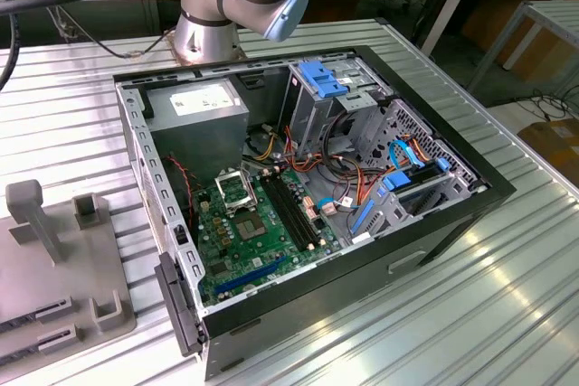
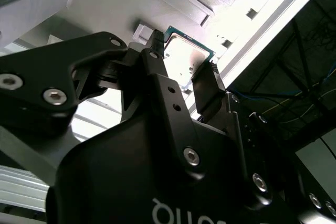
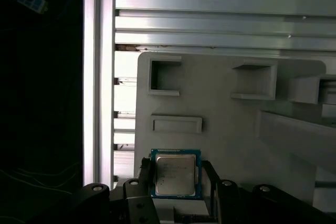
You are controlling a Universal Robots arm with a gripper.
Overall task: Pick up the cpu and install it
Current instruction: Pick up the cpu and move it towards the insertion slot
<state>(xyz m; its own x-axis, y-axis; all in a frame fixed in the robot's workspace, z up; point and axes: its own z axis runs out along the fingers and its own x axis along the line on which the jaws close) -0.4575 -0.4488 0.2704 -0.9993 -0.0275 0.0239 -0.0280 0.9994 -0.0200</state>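
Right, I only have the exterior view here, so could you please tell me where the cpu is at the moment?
Observer: In both wrist views the cpu sits in the gripper, whose fingers press on two opposite edges of it.
Operator: Thank you. What lies behind it?
Observer: A pale grey fixture plate with shallow rectangular pockets, resting on the slatted metal table.
Operator: And which face of the chip is towards the camera?
Observer: In the first wrist view, its silvery metal face, framed by a green rim.
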